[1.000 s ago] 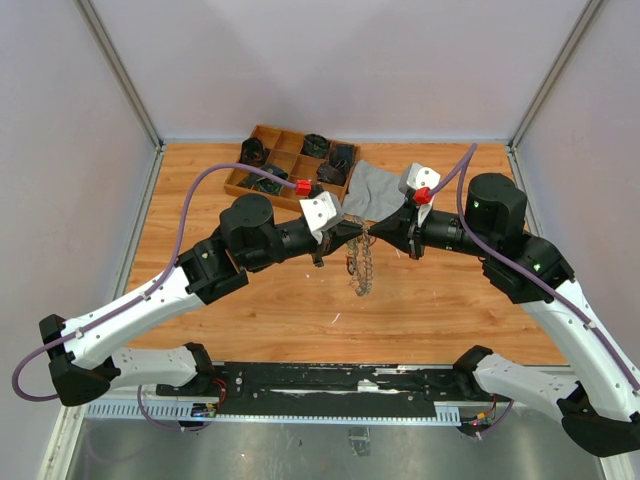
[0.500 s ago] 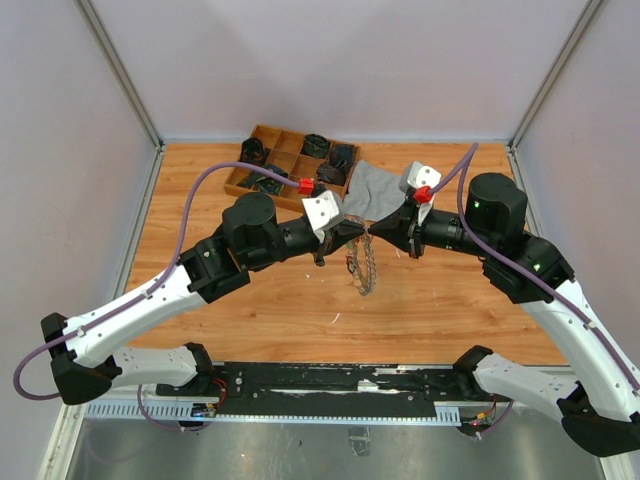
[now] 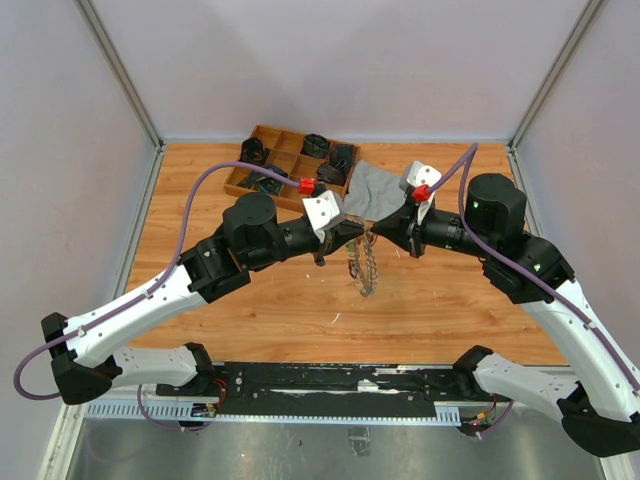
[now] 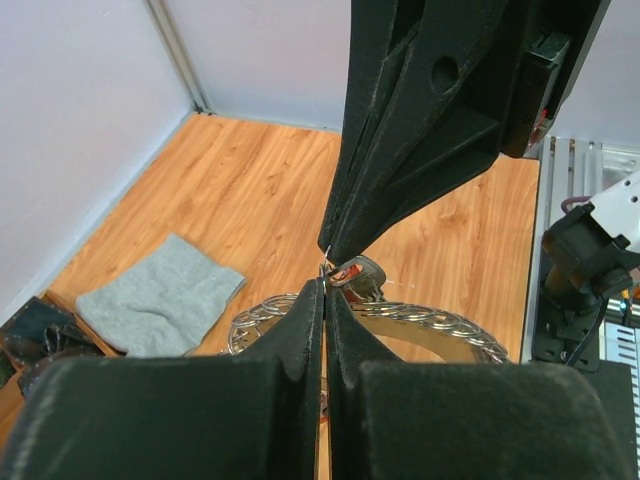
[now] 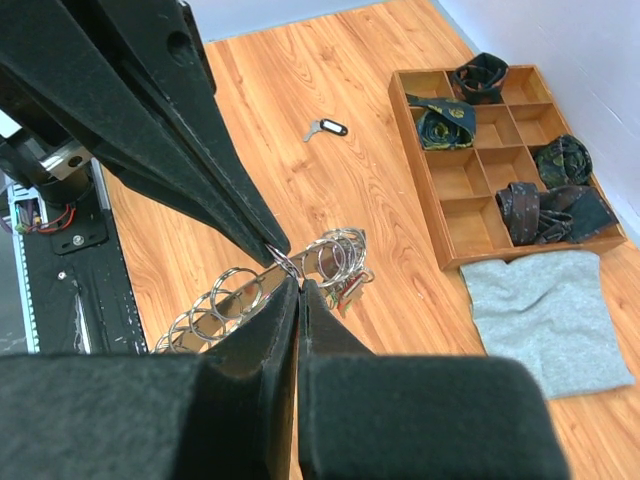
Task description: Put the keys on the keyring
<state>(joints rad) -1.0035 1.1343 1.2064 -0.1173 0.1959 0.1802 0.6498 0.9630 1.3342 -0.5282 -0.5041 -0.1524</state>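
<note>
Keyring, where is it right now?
In the top view the keyring hangs mid-table where the shut left hand and right hand meet, close to the grey cloth.

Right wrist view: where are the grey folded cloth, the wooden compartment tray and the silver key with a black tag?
Grey folded cloth (image 5: pixel 545 315), right wrist view, its middle.
Wooden compartment tray (image 5: pixel 462 178), right wrist view, an empty compartment's floor.
Silver key with black tag (image 5: pixel 333 127), right wrist view, its black tag.
</note>
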